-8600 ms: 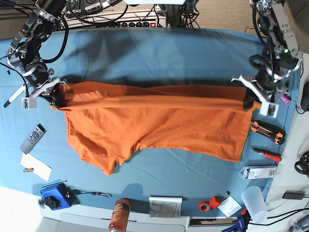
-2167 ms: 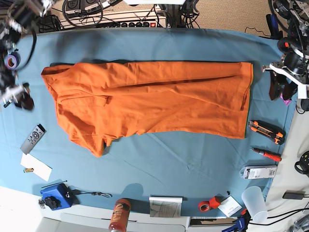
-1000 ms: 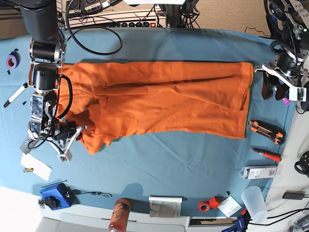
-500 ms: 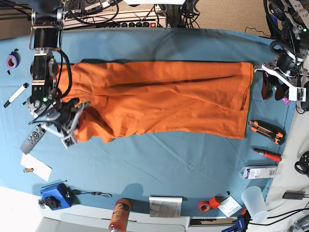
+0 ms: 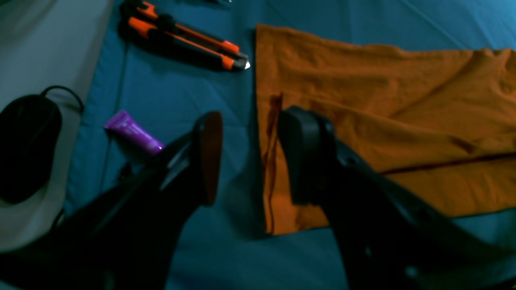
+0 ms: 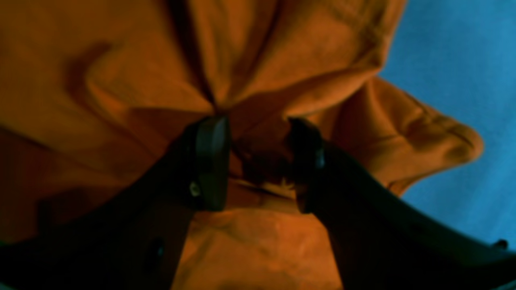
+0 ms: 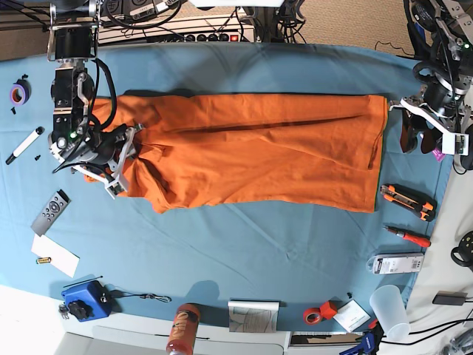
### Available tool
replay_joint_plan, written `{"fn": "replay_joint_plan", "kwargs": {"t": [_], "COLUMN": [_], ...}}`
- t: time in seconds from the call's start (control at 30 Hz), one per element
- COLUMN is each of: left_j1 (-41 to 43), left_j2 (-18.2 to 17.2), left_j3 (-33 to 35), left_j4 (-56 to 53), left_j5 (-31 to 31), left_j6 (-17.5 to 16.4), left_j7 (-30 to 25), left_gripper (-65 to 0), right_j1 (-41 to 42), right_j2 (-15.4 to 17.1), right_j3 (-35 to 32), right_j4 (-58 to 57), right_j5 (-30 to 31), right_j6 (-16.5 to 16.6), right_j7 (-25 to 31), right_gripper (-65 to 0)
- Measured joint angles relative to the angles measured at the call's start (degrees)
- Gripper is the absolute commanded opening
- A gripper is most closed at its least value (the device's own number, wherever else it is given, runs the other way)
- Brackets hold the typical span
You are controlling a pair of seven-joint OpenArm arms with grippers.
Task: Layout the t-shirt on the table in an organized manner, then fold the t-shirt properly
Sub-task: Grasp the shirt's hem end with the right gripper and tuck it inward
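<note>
T-shirt [image 7: 259, 151] lies lengthwise across the table [image 7: 259, 244]

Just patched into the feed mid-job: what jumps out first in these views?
The orange t-shirt dominates, stretched across the middle of the teal table. The right gripper sits over the shirt's bunched end at the base view's left, jaws apart with a pinch of cloth between them. The left gripper waits open just off the shirt's straight edge on the opposite side, near an orange utility knife.
</note>
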Motion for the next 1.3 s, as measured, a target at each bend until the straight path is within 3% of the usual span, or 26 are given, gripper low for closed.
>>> {"fn": "replay_joint_plan", "kwargs": {"t": [0.13,0.3,0.4,0.53,0.67,0.77,0.93,0.97,1.07,1.1,1.3], "left_j1": [0.02,0.02,0.00,0.00,0.00,0.02,0.02,0.00,0.00,0.02,0.00], "left_j2": [0.00,0.00,-0.02,0.00,0.00,0.00,0.00,0.00,0.00,0.00,0.00], "left_j3": [0.00,0.00,0.00,0.02,0.00,0.00,0.00,0.00,0.00,0.00,0.00], "left_j4": [0.00,0.00,0.00,0.00,0.00,0.00,0.00,0.00,0.00,0.00,0.00], "left_j5": [-0.02,-0.02,-0.02,-0.02,-0.02,-0.02,-0.02,-0.02,-0.02,-0.02,-0.02], "left_j6": [0.00,0.00,0.00,0.00,0.00,0.00,0.00,0.00,0.00,0.02,0.00], "left_j7": [0.00,0.00,-0.02,-0.04,-0.20,-0.20,-0.22,-0.22,-0.22,-0.22,-0.31], "left_gripper": [-37.7,-37.7,-37.7,-37.7,-37.7,-37.7,-37.7,-37.7,-37.7,-37.7,-37.7], "right_j1": [0.83,3.04,4.15,7.28,10.88,13.38,14.58,14.64,14.75,14.80,15.30], "right_j2": [-0.13,-0.09,-0.09,-0.15,-1.70,-3.58,-6.38,-6.47,-6.82,-6.88,-7.17], "right_j3": [2.54,8.61,10.38,10.16,10.23,10.25,10.29,10.34,10.34,10.36,10.34], "right_j4": [0.04,0.02,-0.74,-6.99,-16.87,-22.95,-27.69,-27.98,-28.00,-27.98,-26.56], "right_j5": [5.22,4.98,4.98,3.65,3.37,3.50,2.19,2.45,2.47,2.71,1.44], "right_j6": [-0.11,-0.22,-3.54,-4.46,-4.39,-2.54,-2.25,-2.25,-2.34,-2.38,-2.36], "right_j7": [4.48,7.21,10.86,10.82,10.97,11.93,13.29,13.31,12.33,11.69,10.58], "right_gripper": [-39.4,-39.5,-39.5,-39.5,-39.5,-39.5,-39.5,-41.4,-61.6,-65.0,-65.0]}}
